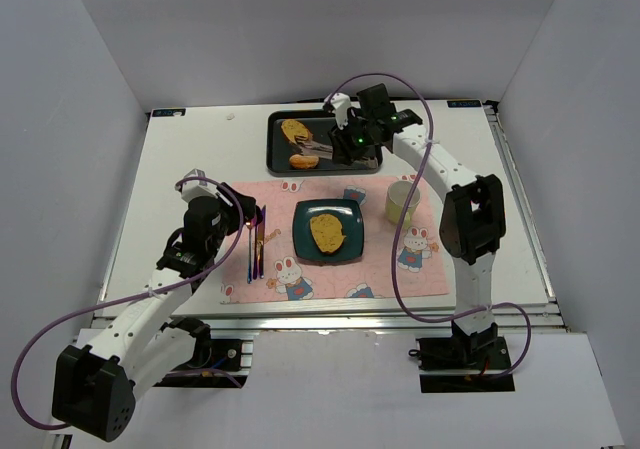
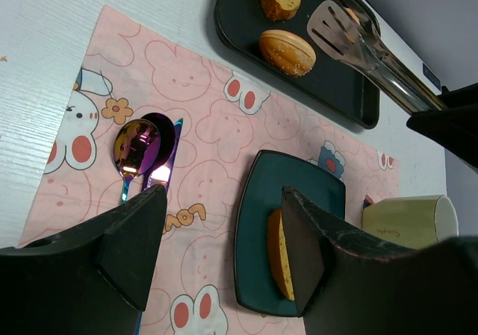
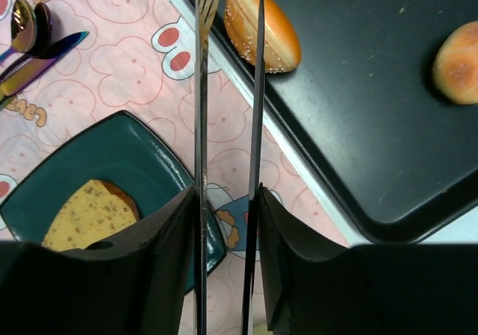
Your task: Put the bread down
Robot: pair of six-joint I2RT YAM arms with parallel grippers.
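White table is bearing a black tray (image 3: 358, 126), and on it a sesame bun (image 3: 261, 25) is lying right at the tips of the tongs (image 3: 200, 89); touching or not, I cannot tell. Tong arms are standing slightly apart, pinching nothing. The right gripper (image 3: 228, 201) is squeezing their handles. Back from the tips, a teal plate (image 3: 112, 156) is carrying a bread slice (image 3: 89, 215) on the pink placemat (image 3: 112, 74). Well apart from the tongs, the left gripper (image 2: 224, 197) is hovering spread wide near the cutlery (image 2: 142, 145).

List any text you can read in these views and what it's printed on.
"LOV", last letter unclear: on the pink placemat, beside the spoons.
Small dark script on the yellow mug: too blurred to read.
No text seen on the tongs, tray or plate.
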